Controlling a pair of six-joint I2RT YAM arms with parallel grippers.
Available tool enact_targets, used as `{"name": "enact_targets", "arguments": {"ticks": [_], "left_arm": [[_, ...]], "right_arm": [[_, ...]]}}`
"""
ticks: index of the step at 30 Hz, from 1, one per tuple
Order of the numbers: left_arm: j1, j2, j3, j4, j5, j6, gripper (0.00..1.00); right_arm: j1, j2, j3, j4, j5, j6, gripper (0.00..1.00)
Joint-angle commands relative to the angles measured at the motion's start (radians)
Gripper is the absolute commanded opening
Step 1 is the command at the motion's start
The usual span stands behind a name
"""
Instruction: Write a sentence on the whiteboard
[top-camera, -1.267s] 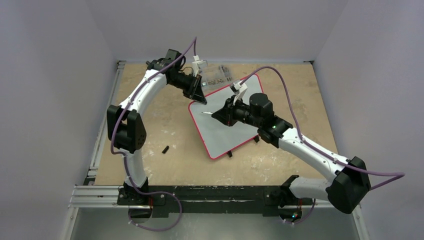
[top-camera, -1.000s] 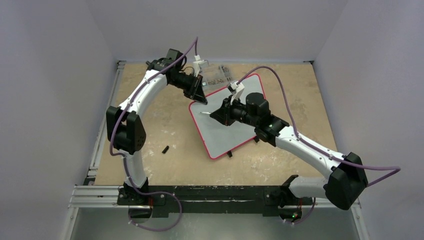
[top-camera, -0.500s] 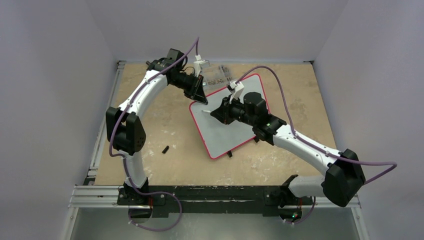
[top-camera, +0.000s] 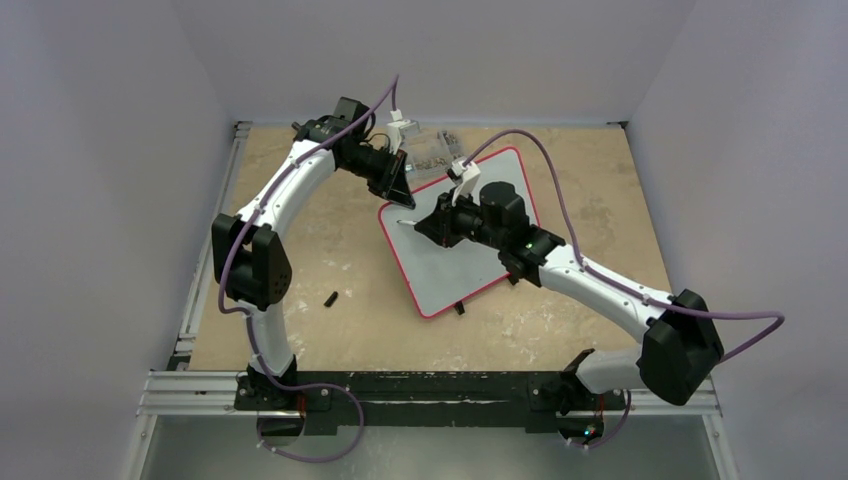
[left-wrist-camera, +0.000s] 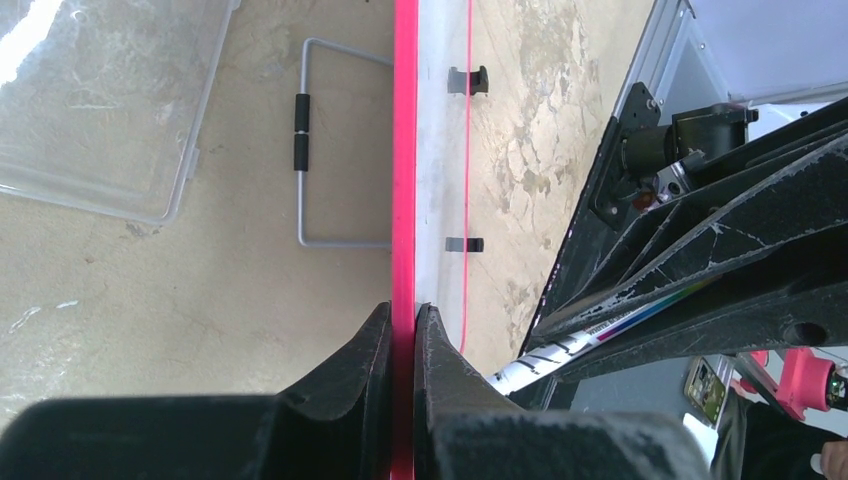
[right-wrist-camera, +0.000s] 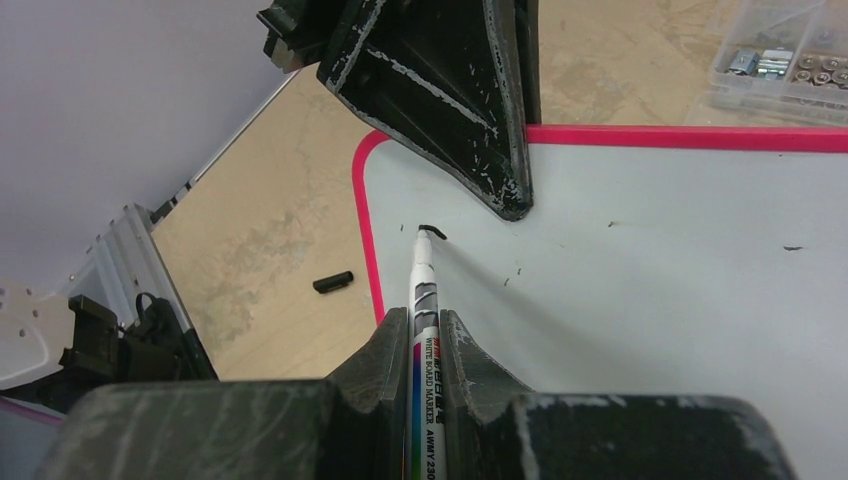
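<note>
Jaws on both arms are occupied. Those of the left gripper (left-wrist-camera: 403, 310) are pressed onto the pink frame of the whiteboard (top-camera: 452, 268). Those of the right gripper (right-wrist-camera: 425, 325) pinch a marker (right-wrist-camera: 422, 285) by its barrel.

On the tan surface (top-camera: 600, 200) the whiteboard stands tilted up at the middle, nearer the far edge than the near one. It is turned so that one corner points toward the near edge. Its two black feet (top-camera: 459, 308) sit on the side facing the arm bases. The left gripper (top-camera: 400, 190) holds the board's far rim near its far-left corner, which I judge to be a steadying hold. The right gripper (top-camera: 425, 222) hangs over that same end of the board, just beside the left one.

A clear parts box (top-camera: 430, 150) sits at the far edge, just beyond the board. A small black cap (top-camera: 331, 298) lies on the left part of the surface, well apart from the board.

The marker's tip rests at one short hooked black stroke (right-wrist-camera: 431, 230) near the board's left rim. Apart from a few specks, the white field shows bare, so the writing looks barely begun. By my reading nearly the whole sentence is left.
</note>
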Motion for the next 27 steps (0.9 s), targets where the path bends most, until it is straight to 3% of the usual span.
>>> {"name": "enact_targets", "arguments": {"ticks": [1, 27], "left_arm": [[-0.043, -0.023, -0.021, -0.018, -0.061, 0.076, 0.0], [-0.053, -0.027, -0.021, -0.025, -0.07, 0.081, 0.0]], "right_arm": [[0.014, 0.014, 0.033, 0.016, -0.01, -0.016, 0.0], [0.035, -0.111, -0.098, -0.074, 0.121, -0.043, 0.0]]}}
